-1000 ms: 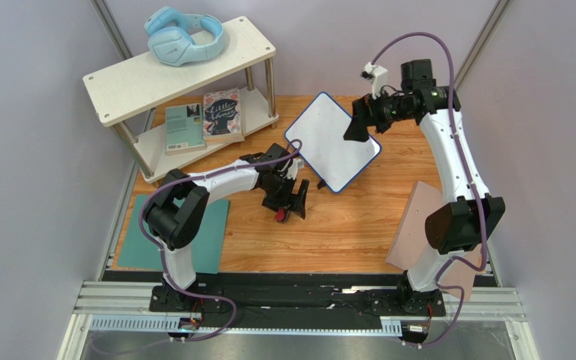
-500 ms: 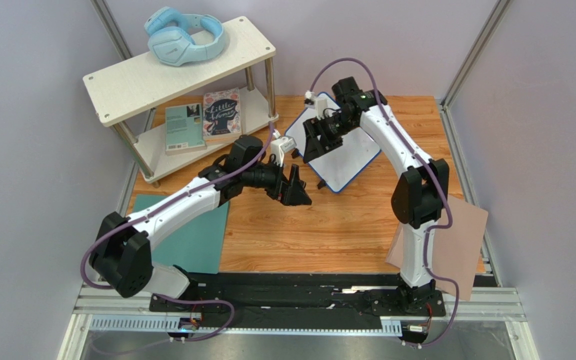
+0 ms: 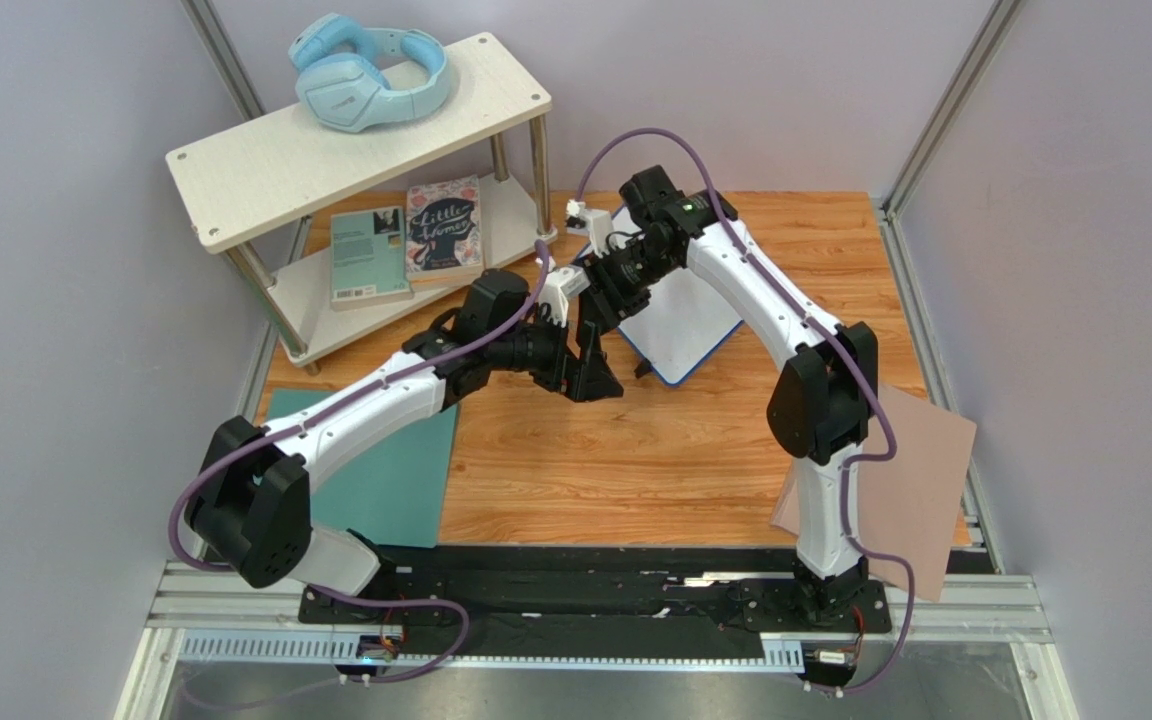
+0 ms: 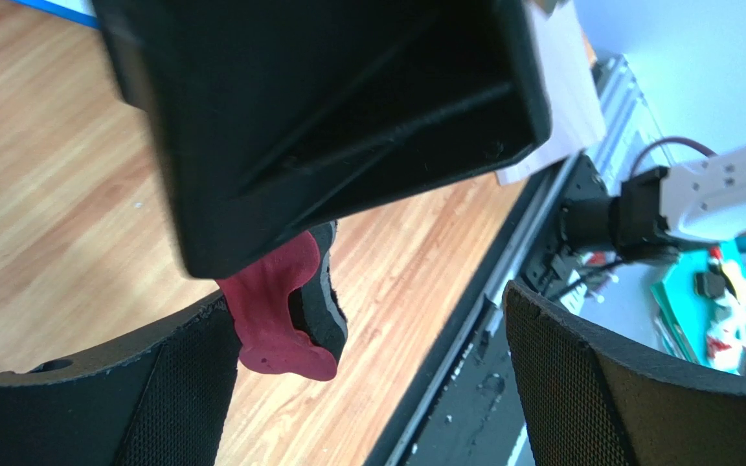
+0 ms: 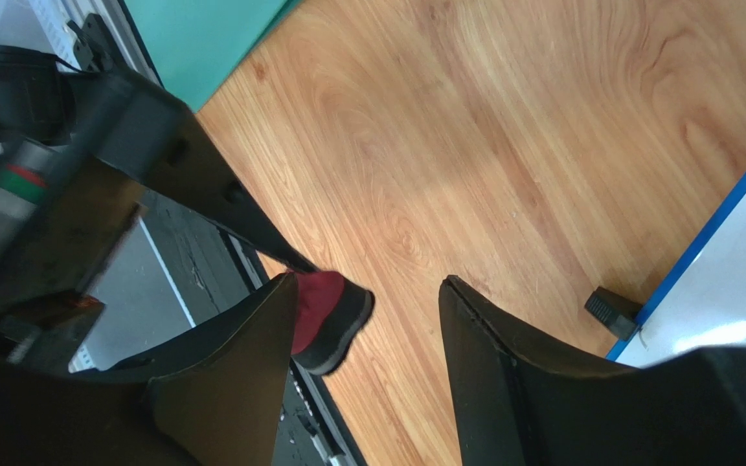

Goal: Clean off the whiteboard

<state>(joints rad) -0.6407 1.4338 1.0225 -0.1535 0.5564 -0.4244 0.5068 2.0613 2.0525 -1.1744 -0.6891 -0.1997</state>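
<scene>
- The whiteboard (image 3: 683, 318) lies flat on the wooden table (image 3: 717, 450), toward 12 o'clock of the tabletop in the overhead view. The right arm crosses over its 10 o'clock part. What shows of its face looks white, and I cannot tell whether any marks remain.
- The two grippers meet just off the board's 8 o'clock side. The right gripper (image 3: 602, 305) sits at 12 o'clock of the left gripper (image 3: 594, 378), and the two nearly touch.
- The eraser (image 4: 284, 316) (red grip, black felt) shows only in the wrist views. It is tucked beside one finger (image 4: 85, 417) of the left gripper and pokes out from under a finger of the right one.
- The left jaws stand wide apart, with bare wood between the eraser and the far finger. The right jaws are parted too, with wood showing in the gap beside the eraser.
- I cannot tell which gripper bears the eraser, or whether it rests on the table.
- The step in hand, as I judge it, is passing the eraser between the arms, with wiping not yet begun.
- The next move calls for one gripper to close squarely on the red grip with the felt facing down.
- The other gripper should then back off toward 7 o'clock without snagging.
- After that the eraser needs carrying toward 2 o'clock onto the board, for flat, pressed strokes across it.
</scene>
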